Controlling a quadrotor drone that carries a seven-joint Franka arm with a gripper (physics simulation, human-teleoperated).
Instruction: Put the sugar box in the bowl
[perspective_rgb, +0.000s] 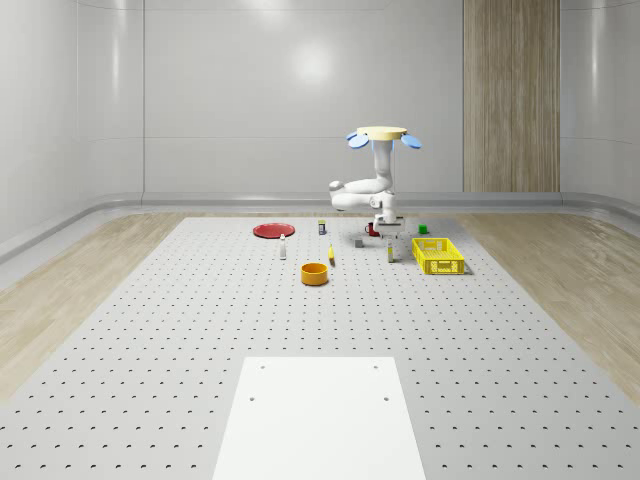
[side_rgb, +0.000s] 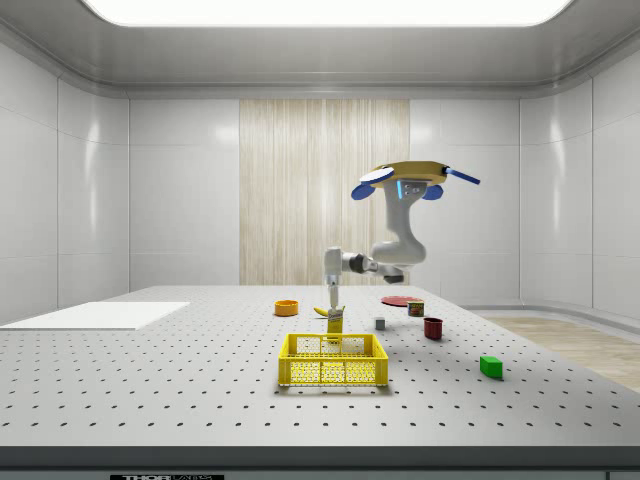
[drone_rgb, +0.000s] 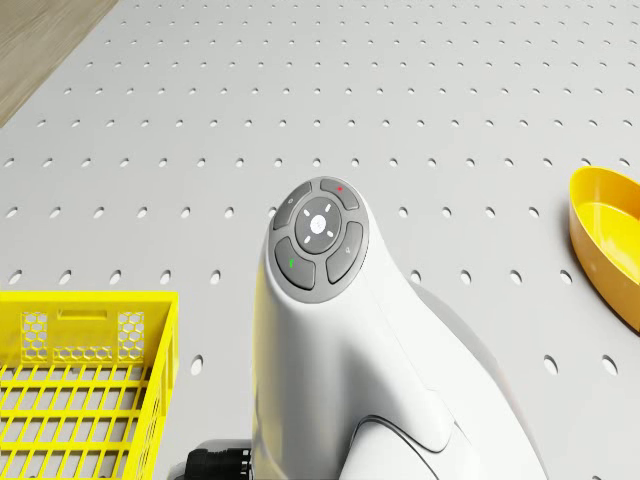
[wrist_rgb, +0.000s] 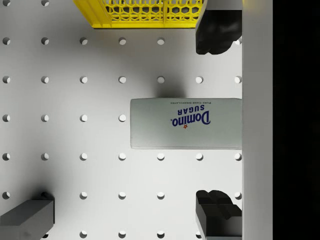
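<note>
Whole-scene view: perforated grey bench (perspective_rgb: 150, 330), pale-panelled room. Drone (perspective_rgb: 384, 135) hovering, arm bent downward; fingers (wrist_rgb: 216, 30) spread open above sugar box (wrist_rgb: 186, 123).

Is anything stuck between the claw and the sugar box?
No. The claw hangs right above the sugar box, one finger on each side, with nothing visible between. The yellow basket sits off to one side.
</note>
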